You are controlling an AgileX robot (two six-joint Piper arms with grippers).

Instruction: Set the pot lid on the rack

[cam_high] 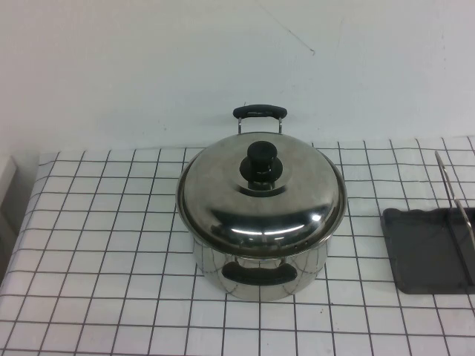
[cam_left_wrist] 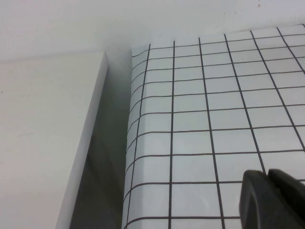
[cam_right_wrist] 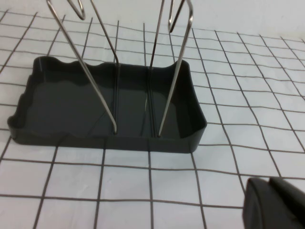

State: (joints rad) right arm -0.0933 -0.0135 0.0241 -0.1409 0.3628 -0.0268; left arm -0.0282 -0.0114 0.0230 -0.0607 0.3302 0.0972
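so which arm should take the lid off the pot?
Probably right. The right gripper sits beside the rack, on the pot lid's right. The left gripper hangs at the table's far left edge.

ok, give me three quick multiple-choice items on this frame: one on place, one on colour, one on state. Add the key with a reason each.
1. The rack sits where relative to the pot?
A. on the robot's right
B. on the robot's left
C. behind it

2. The pot lid has a knob of what colour?
A. red
B. black
C. white

3. What is the lid's state?
A. leaning in the rack
B. flat on the tablecloth
C. closed on the pot

Key: 1 A, the grey tray lies at the high view's right edge. 2 B, the knob is black. 3 C, the lid covers the pot; the rack wires hold nothing.

Left claw is over the tablecloth's corner, right claw beside the rack; neither touches anything.
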